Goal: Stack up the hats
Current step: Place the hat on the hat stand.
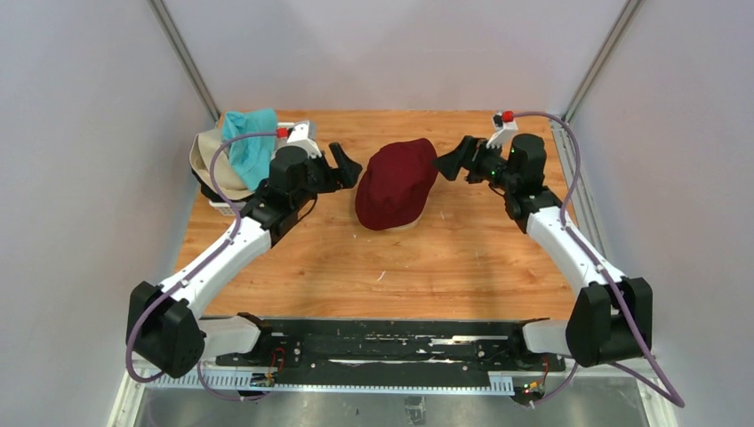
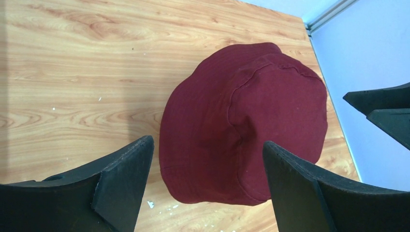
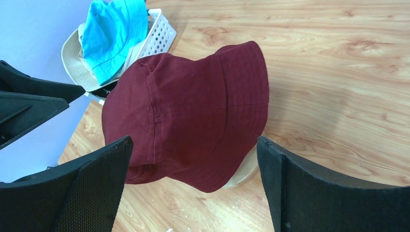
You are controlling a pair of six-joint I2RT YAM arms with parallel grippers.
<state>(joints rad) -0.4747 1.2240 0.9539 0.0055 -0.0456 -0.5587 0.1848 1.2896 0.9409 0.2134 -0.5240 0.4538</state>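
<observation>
A maroon hat sits in the middle of the table, draped over a pale wooden stand whose base peeks out beneath its brim. My left gripper hovers just left of the hat, open and holding nothing; in the left wrist view the maroon hat lies beyond the spread jaws of the left gripper. My right gripper is open close to the hat's right side, with the maroon hat ahead of the right gripper. A teal hat lies on a beige hat at the back left.
The teal hat and beige hat rest in a white lattice basket at the table's back left corner, behind the left arm. Walls close in the table on the left, right and back.
</observation>
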